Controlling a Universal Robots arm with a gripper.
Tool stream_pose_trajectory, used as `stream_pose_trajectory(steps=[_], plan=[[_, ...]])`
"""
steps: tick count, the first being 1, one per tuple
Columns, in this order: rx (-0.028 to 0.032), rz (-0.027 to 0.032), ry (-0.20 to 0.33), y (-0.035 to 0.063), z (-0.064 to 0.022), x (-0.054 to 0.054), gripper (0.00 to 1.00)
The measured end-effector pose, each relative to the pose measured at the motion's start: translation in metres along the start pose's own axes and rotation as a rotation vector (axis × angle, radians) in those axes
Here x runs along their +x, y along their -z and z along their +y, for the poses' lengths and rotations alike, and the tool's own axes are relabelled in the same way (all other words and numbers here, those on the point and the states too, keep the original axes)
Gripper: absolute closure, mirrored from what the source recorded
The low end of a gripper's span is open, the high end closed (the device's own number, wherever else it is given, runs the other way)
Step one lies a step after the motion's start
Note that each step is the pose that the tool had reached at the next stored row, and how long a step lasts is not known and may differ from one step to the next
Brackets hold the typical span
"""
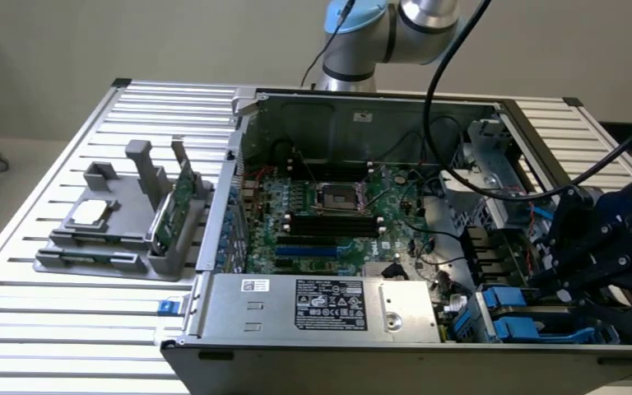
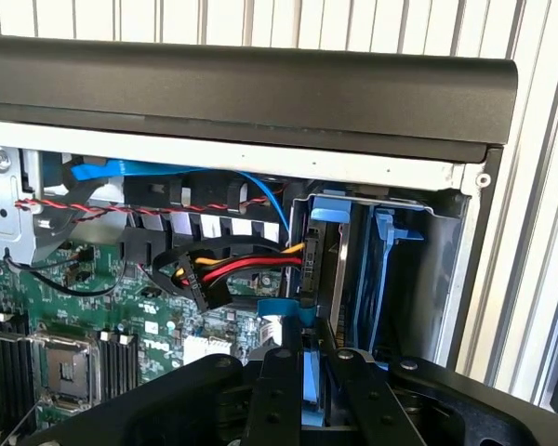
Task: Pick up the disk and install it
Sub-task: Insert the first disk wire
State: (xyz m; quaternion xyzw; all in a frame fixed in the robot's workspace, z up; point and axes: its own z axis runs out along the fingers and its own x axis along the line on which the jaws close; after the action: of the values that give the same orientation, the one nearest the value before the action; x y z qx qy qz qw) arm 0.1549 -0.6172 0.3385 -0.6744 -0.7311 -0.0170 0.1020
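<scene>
The black gripper point(image 2: 304, 390), fingers clenched on the blue-framed silver-grey disk point(image 2: 309, 376), hangs over the open computer case point(image 1: 294, 325) on a ribbed aluminium table point(image 1: 63, 317).

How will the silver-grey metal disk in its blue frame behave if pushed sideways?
The flat silver-grey metal disk edged by a blue plastic frame looks rigid, so probably won't flex. Held on edge in the black gripper, it would likely tilt, not roll.
</scene>
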Motion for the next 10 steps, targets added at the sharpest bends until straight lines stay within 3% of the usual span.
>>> stream_pose_trajectory(steps=[10], plan=[[-0.0035,0.0051,-0.018,-0.0023,0.0003,-0.0004,0.83]])
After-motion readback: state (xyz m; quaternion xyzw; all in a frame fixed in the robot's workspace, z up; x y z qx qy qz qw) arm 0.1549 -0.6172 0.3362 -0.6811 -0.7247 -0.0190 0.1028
